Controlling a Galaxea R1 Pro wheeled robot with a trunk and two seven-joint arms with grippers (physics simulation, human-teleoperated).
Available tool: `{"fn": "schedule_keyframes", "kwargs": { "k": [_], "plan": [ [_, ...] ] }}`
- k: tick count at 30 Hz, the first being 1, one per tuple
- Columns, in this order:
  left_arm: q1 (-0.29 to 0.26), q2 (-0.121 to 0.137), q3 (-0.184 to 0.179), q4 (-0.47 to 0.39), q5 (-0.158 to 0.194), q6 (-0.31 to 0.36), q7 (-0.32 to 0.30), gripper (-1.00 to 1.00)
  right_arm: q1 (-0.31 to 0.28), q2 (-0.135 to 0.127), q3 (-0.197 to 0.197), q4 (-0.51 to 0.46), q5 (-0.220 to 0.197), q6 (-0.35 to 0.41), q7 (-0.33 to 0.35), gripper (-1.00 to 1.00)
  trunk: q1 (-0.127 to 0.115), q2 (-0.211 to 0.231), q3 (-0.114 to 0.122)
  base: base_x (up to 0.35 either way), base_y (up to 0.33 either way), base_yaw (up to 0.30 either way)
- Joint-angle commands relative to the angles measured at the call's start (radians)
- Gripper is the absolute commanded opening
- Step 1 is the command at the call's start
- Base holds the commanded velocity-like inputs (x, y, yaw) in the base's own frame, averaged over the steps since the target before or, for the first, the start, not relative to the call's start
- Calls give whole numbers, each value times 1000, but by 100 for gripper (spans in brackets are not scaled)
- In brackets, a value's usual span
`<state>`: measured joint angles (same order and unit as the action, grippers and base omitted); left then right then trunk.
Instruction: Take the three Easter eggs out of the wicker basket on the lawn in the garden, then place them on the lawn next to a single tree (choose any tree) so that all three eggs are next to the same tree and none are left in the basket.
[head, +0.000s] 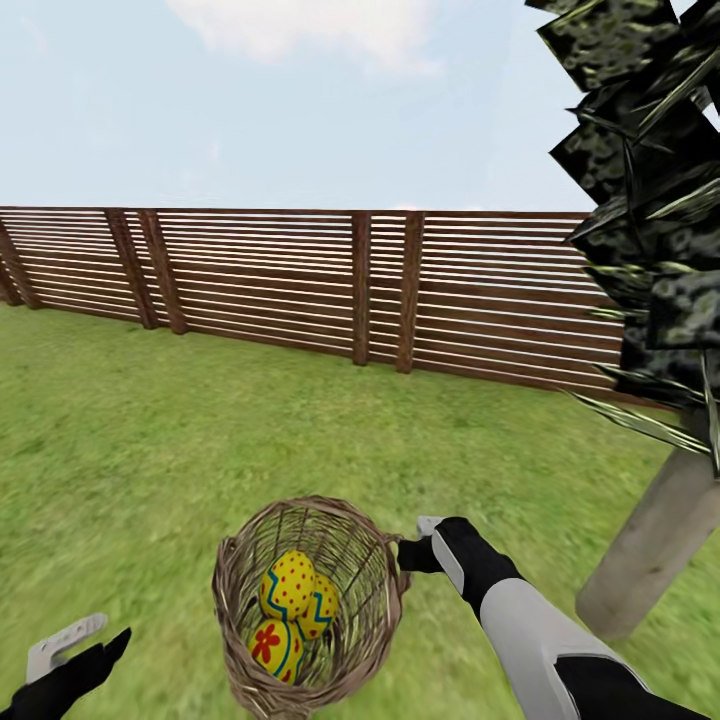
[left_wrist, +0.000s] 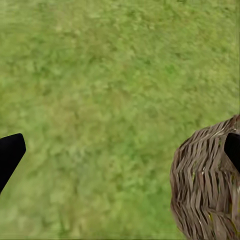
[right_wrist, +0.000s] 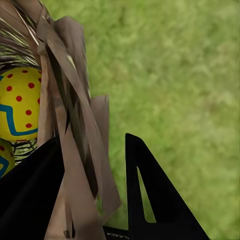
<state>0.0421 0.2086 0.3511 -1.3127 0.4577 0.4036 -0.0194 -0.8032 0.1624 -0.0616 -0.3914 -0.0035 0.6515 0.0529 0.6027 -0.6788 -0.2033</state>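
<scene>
Wicker basket (head: 308, 605) held up off the lawn (head: 130, 440), low and central in the head view, all three Easter eggs (head: 290, 610) inside: red-dotted egg (head: 288, 584) uppermost, blue-zigzag egg (head: 320, 606) just beside it on the tree side, red-flower egg (head: 274, 646) nearest the robot. Tree (head: 655, 545) close by on the basket's right, pale trunk leaning, dark blotched foliage overhead. Brown slatted fence (head: 300, 285) well beyond the basket.

Right gripper (head: 418, 548) at the basket's right rim, clamped on the woven wall: in the right wrist view, twigs (right_wrist: 75, 150) squeezed between the two dark fingers (right_wrist: 150, 195), one inside and one outside the rim. Eggs therefore down and inward from that gripper, the dotted one (right_wrist: 20, 102) just past the weave. Left gripper (head: 75, 650) well apart on the basket's left, near the grass, fingers spread wide and empty.

Judged from this: right arm nearer, yet occupied with the rim; eggs reachable only from above, through the mouth.

Left wrist view adds the basket's outer weave (left_wrist: 207, 185) from the side, with no egg visible; right wrist view gives the grip itself, hidden from the head camera.
</scene>
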Motion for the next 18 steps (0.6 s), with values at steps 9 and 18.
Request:
{"fn": "schedule_keyframes", "kwargs": {
  "k": [9,18],
  "plan": [
    [2,0,17,-89,5,-4,4,100,-1,2,-7,-1,-13,5,4,-100,1,-1,-1,22,5,0],
    [2,-1,54,-91,5,-9,4,100,-1,1,-7,-3,-12,4,2,-100,35,-64,-30,0,0,0]
  ]
}}
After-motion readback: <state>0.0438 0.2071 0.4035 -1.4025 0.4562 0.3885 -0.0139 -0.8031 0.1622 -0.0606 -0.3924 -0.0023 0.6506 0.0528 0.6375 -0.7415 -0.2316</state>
